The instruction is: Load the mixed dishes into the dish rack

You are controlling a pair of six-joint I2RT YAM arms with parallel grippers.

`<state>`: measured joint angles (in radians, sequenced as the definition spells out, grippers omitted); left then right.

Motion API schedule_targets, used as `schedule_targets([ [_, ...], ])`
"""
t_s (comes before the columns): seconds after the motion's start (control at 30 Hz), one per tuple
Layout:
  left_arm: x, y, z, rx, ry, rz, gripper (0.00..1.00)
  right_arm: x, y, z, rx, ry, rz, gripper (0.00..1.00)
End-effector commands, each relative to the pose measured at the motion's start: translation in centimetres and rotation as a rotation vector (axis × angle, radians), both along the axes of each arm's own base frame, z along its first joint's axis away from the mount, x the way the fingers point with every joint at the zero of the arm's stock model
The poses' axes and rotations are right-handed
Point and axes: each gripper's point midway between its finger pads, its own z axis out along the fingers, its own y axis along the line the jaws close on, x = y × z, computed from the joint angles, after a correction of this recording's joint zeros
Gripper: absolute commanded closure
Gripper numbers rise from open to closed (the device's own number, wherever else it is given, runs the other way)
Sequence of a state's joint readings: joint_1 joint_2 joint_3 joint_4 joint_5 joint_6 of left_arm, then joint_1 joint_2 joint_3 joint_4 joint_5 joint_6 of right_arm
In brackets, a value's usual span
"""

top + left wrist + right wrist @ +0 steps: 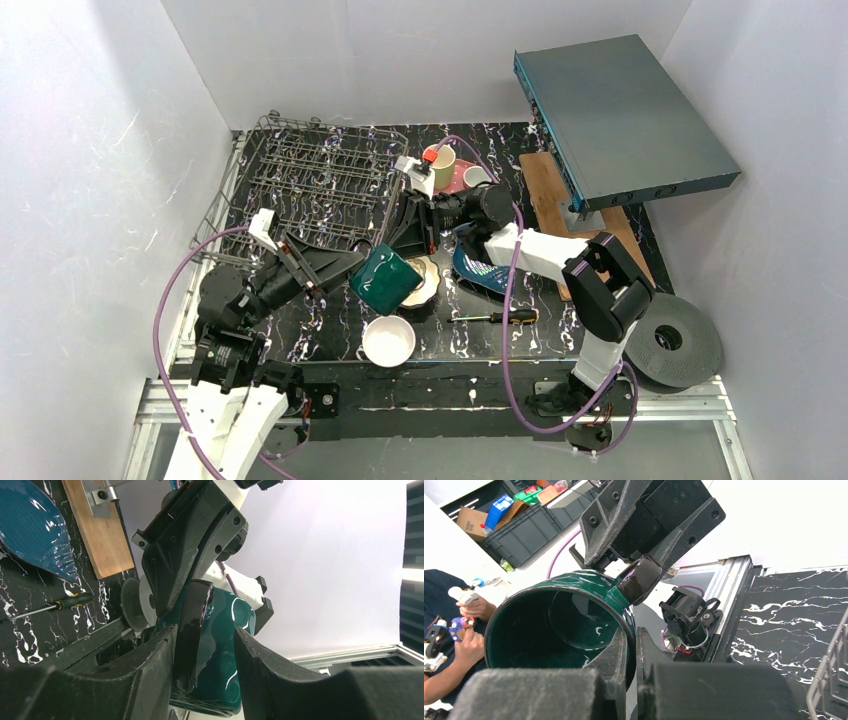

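Two grippers, one cup: a probable hand-over beside the rack

The green-inside cup (385, 282) hung tilted in the air, clear of the table (330, 335). It was just off the near right corner of the dish rack (320, 180) and partly over the floral cream bowl (430, 288). The white bowl (388, 341) sat nearer the arm bases.

At the rim, one wall of the cup lay between the fingers of the right gripper (630, 645). They were drawn together on it, apparently one inside the mouth and one outside, so this pinch carried the cup.

The left gripper (205, 632) met the cup from the opposite side. Its fingers stood apart, one on each side of the cup's handle. A glossy dark strip, the handle, lay beside the finger on the left of its wrist view. Whether those fingers already pressed the glaze could not be told.

A rim pinch left the handle free for a second grasp, and the rack stood on the left arm's side. The arrangement therefore read as a transfer from right arm to left, ahead of loading.
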<state>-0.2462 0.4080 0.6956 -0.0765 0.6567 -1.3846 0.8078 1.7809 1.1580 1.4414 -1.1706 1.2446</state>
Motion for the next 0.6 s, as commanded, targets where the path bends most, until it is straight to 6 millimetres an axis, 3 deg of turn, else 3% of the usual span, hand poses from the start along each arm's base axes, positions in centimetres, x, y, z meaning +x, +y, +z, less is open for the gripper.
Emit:
schedule_targets([
  [0.0,-0.2,0.0,1.8,-0.019,-0.076,-0.007,0.59,0.2,0.2,3.1,0.1,-0.04,-0.067,0.99],
  [0.2,0.9,0.9,2.0,-0.065,-0.11,0.093,0.68,0.6,1.3,3.3,0.131,0.044,-0.137,0.99],
  [0.43,2.1,0.4,2.1,-0.118,-0.098,0.07,0.79,0.5,2.1,3.0,0.124,0.064,-0.135,0.99],
  [0.47,2.2,0.5,2.1,-0.117,-0.101,0.077,0.83,0.5,2.2,2.9,0.123,0.066,-0.136,0.99],
  [0.5,2.4,0.6,2.3,-0.112,-0.111,0.088,0.97,0.5,2.2,2.8,0.122,0.068,-0.136,0.99],
  [0.57,2.5,0.8,2.2,-0.092,-0.105,0.112,1.0,0.5,2.2,2.5,0.117,0.075,-0.143,0.99],
])
